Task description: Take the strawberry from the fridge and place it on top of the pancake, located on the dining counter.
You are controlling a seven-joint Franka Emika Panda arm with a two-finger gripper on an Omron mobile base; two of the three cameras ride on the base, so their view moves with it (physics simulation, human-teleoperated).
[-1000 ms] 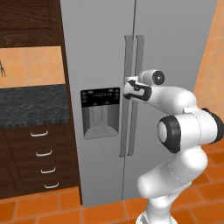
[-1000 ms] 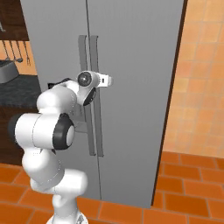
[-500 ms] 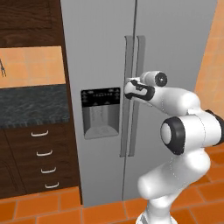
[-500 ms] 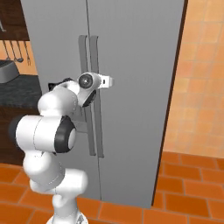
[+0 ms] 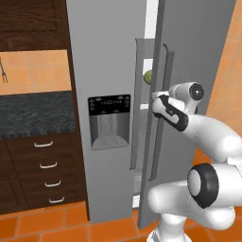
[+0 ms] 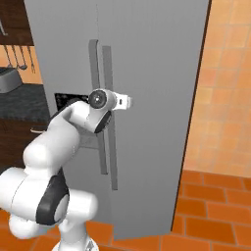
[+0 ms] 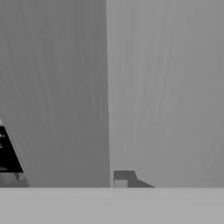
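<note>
**Door cracked, berry not yet in sight**

While the fridge [image 5: 113, 71] stands with its right door swung a little way out, the gripper [image 5: 157, 105] sits at that door's long handle [image 5: 160, 118], at about the height of the black dispenser panel [image 5: 109, 120]. The fingers appear closed around the handle, though they are mostly hidden behind the wrist (so the grip is a judgement). Through the gap a green ball [image 5: 147, 76] shows on an inner shelf; the strawberry cannot be made out from here, and is presumably deeper inside.

The door looks heavy and stiff, and the handle is the sensible hold. The berry is another matter: small, light, soft, easily bruised and apt to roll. It should be taken across its widest part with a gentle pinch.
</note>
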